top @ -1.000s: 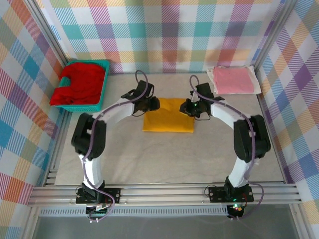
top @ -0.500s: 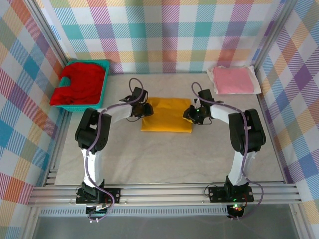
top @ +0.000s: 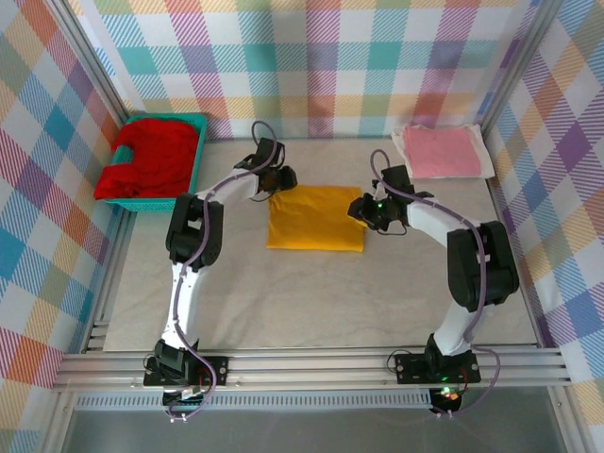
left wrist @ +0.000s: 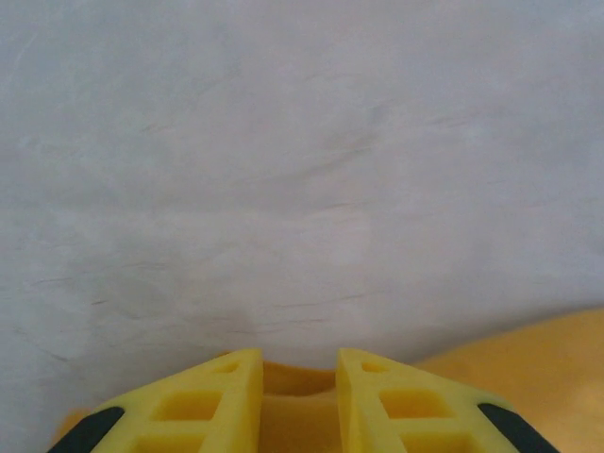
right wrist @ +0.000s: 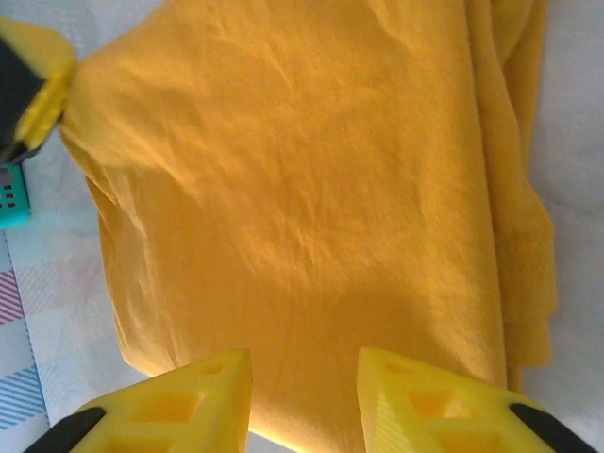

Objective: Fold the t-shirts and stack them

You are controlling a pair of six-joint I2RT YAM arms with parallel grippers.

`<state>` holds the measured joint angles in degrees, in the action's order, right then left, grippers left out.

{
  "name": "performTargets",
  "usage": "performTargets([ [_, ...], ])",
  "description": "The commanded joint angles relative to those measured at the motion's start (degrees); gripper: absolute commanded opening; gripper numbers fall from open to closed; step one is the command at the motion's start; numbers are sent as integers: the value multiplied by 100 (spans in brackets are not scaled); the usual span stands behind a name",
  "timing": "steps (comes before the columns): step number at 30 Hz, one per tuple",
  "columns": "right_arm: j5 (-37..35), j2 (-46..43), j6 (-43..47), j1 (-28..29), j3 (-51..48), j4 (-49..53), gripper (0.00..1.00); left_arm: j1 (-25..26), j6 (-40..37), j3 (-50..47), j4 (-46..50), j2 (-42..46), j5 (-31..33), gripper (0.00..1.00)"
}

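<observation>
The mustard-yellow t-shirt (top: pixel 316 219) lies folded into a rectangle at the table's middle, with no print showing (right wrist: pixel 311 189). My left gripper (top: pixel 282 180) sits at its far-left corner, and yellow cloth is bunched between its fingers (left wrist: pixel 299 366). In the right wrist view that corner is drawn to a point at a left finger (right wrist: pixel 33 90). My right gripper (top: pixel 360 209) hovers over the shirt's right edge, jaws apart above the cloth (right wrist: pixel 304 366). The pink t-shirt (top: pixel 444 151) lies folded at the back right. The red t-shirt (top: pixel 151 159) is heaped at the back left.
The red shirt fills a teal plastic basket (top: pixel 193 156) by the left wall; a bit of the basket (right wrist: pixel 11 203) shows in the right wrist view. Plaid walls enclose the table on three sides. Bare pale table cloth (top: pixel 311 302) lies in front of the yellow shirt.
My left gripper moved out to the left and then back up to the shirt's far-left corner. The right gripper's jaws have widened at the shirt's right edge.
</observation>
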<state>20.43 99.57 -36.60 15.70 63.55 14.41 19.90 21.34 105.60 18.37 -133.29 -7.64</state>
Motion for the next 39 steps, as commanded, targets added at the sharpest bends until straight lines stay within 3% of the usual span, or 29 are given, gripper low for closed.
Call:
performTargets([
  [1,18,-435,22,-54,-116,28,38,-214,-90,-47,318,222,53,28],
  [7,-108,-728,120,-67,-249,49,43,-191,-28,-1546,-297,2175,1123,40],
  [12,-209,-463,336,-196,-242,151,54,199,-98,-2716,-676,3353,930,42],
  [14,-346,-254,531,-232,-62,287,57,401,33,-2976,-504,3366,663,40],
  [19,-227,390,1156,-261,659,548,64,673,536,-4022,-896,3046,720,34],
  [23,174,1155,1474,-252,1388,932,67,673,611,-4274,-1107,2723,855,29],
  [31,540,1940,1605,-128,1805,740,68,673,546,-4213,-1275,2250,862,26],
  [36,873,2344,1606,58,2039,719,61,673,559,-4179,-1325,2132,850,25],
  [39,1182,2415,1322,162,1951,314,47,673,545,-4189,-1337,2146,891,25],
])
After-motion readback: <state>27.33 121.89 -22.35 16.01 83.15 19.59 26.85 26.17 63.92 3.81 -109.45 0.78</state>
